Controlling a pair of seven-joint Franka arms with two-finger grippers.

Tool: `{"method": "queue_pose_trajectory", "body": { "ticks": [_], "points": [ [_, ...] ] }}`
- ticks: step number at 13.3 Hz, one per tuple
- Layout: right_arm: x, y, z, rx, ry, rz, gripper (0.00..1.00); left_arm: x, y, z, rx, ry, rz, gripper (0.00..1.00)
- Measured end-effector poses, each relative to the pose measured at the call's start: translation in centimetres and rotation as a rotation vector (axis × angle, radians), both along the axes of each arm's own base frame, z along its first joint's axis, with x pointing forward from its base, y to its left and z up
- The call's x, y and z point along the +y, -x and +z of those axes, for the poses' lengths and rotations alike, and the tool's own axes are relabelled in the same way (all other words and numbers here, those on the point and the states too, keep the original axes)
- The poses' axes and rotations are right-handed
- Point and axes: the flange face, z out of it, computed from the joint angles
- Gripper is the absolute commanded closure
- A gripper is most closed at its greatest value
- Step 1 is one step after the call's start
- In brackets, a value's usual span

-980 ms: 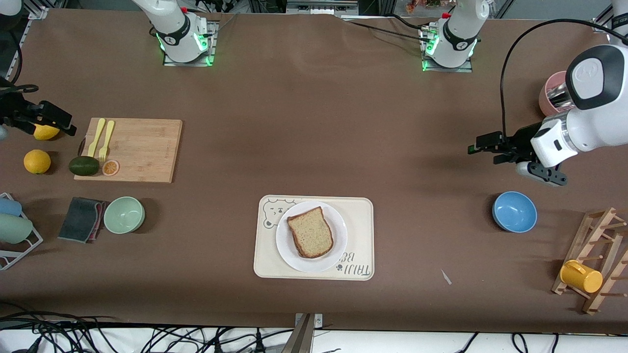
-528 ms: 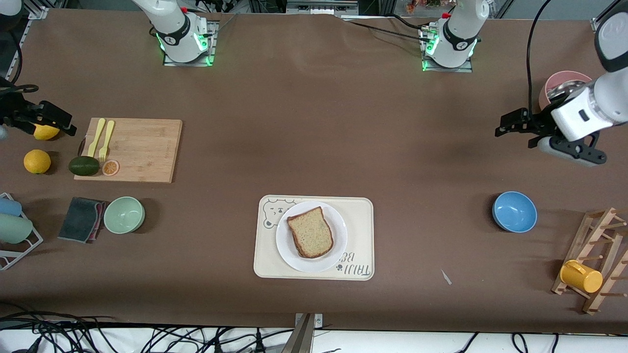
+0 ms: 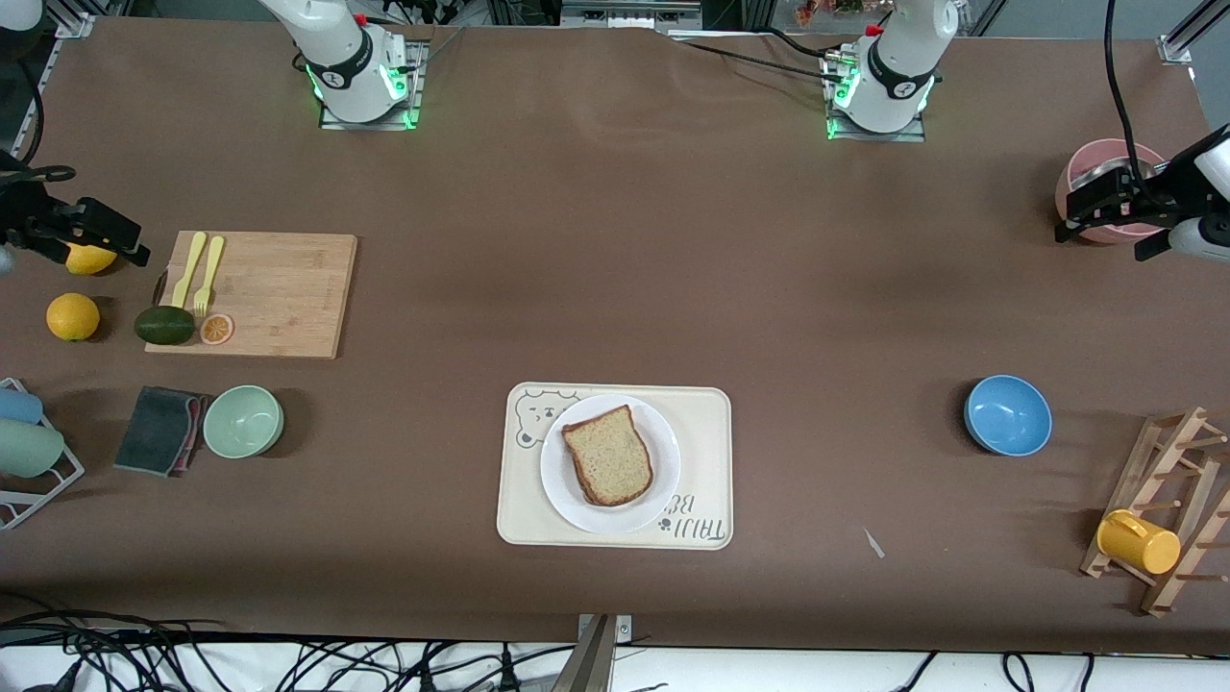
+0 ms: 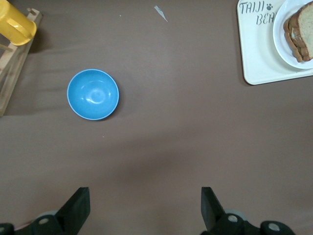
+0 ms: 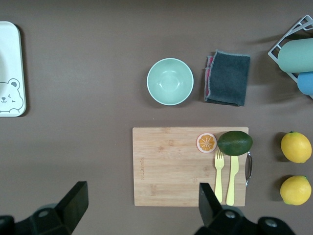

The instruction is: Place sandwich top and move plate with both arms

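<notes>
— With the sandwich top (image 3: pixel 607 455) on the plate (image 3: pixel 560 483), which gripper is nearer?
— You have neither close: left gripper (image 3: pixel 1105 207) and right gripper (image 3: pixel 91 235) hang spread at the tabletop's ends, the plate midway between.

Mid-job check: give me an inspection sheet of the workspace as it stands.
Surface: brown table.
Job's things: sandwich top lies on the stack on the white plate, plate on the bear tray.
Clutter: cutting board with avocado, orange slice, yellow cutlery; lemons; green bowl; grey cloth; blue bowl; yellow cup on wooden rack; pink container.
Grippers: left gripper open over the pink container; right gripper open beside the cutting board. Both empty.
Cables: bundle along the table's nearest edge.
Surroundings: two other white robot arms at the table's far edge; white floor beyond the near edge.
</notes>
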Motion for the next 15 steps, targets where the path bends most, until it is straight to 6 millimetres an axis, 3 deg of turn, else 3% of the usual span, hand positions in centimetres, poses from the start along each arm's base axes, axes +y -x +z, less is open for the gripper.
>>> {"method": "queue_pose_trajectory", "body": {
  "ticks": [2, 7, 15],
  "points": [
    [0.0, 0.0, 0.0, 0.000, 0.000, 0.000, 0.00, -0.4, -0.8, 0.9, -0.019, -0.043, 0.005, 0.00],
    [0.0, 0.0, 0.0, 0.000, 0.000, 0.000, 0.00, -2.9, -2.8, -0.7, 0.007, -0.060, -0.002, 0.00],
    [0.1, 0.0, 0.0, 0.000, 0.000, 0.001, 0.00, -2.3, -2.5, 0.9, 0.004, -0.062, 0.009, 0.00]
  ]
}}
